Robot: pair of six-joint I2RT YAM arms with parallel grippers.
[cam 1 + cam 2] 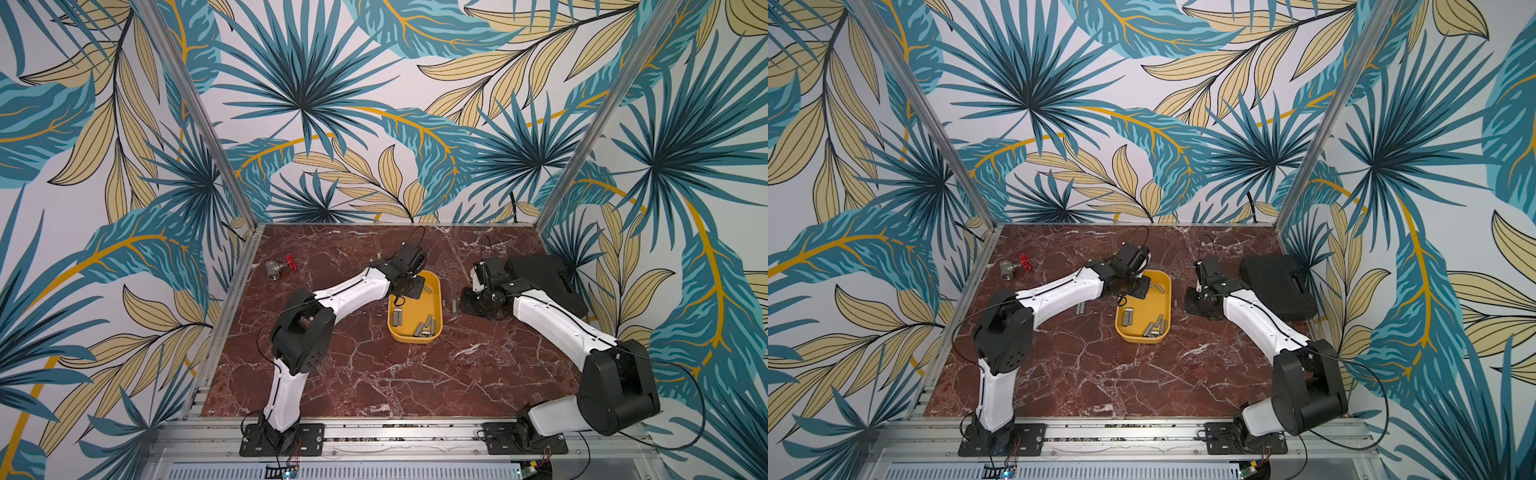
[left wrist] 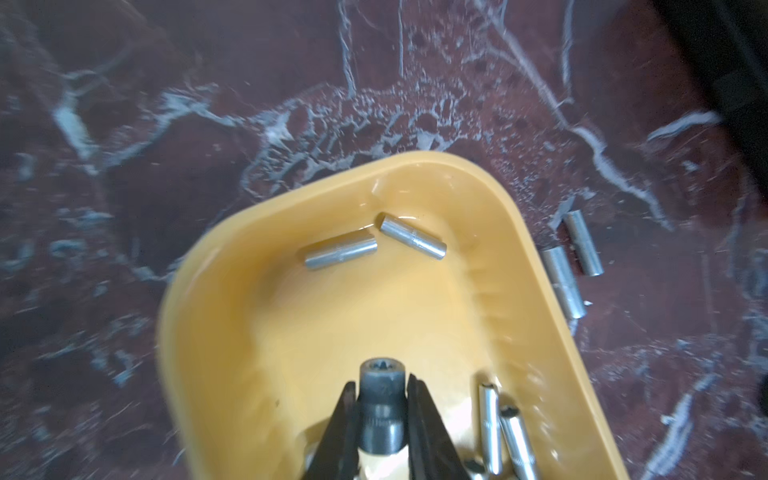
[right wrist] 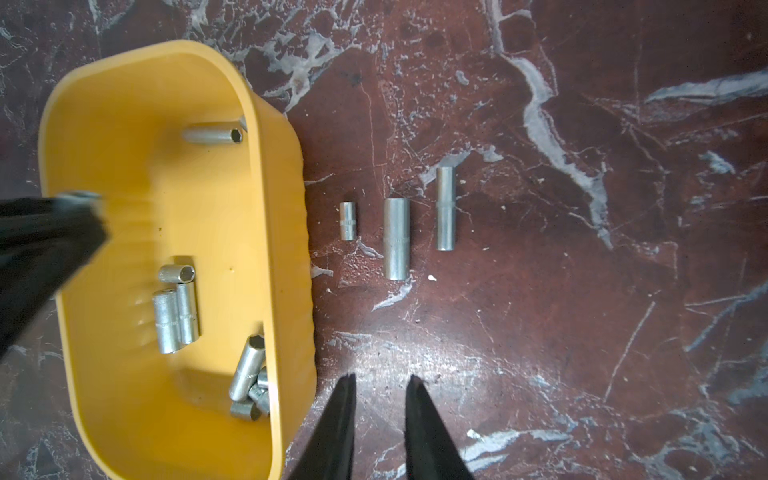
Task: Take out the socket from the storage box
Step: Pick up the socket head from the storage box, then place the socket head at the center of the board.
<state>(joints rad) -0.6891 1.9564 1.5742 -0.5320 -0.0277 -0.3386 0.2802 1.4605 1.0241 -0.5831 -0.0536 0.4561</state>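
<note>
**Left gripper (image 2: 381,382) pinching a dark socket (image 2: 380,419) over the storage box (image 2: 232,232)**

Its two black jaws are pressing tight on either side of the dark socket, whose open star-shaped end is pointing away from the wrist; the socket is hanging within the outline of the yellow storage box, at the far end of it as both top views are showing; whether it is touching the box floor I cannot tell. Several silver sockets (image 3: 176,311) are lying loose inside the box, some toward the far end and more clustering toward the near end. Meanwhile the right gripper (image 3: 380,378) is hovering over the marble table (image 3: 540,332) just beside the box; its jaws are standing a little apart with nothing between them. Beyond its tips, three sockets (image 3: 396,239) are lying on the table in a row, parallel and apart from one another, near the box wall; the black case (image 1: 540,274) is sitting toward the right rear of the table; a valve (image 1: 278,268) with a red handle is resting near the left rear.
</note>
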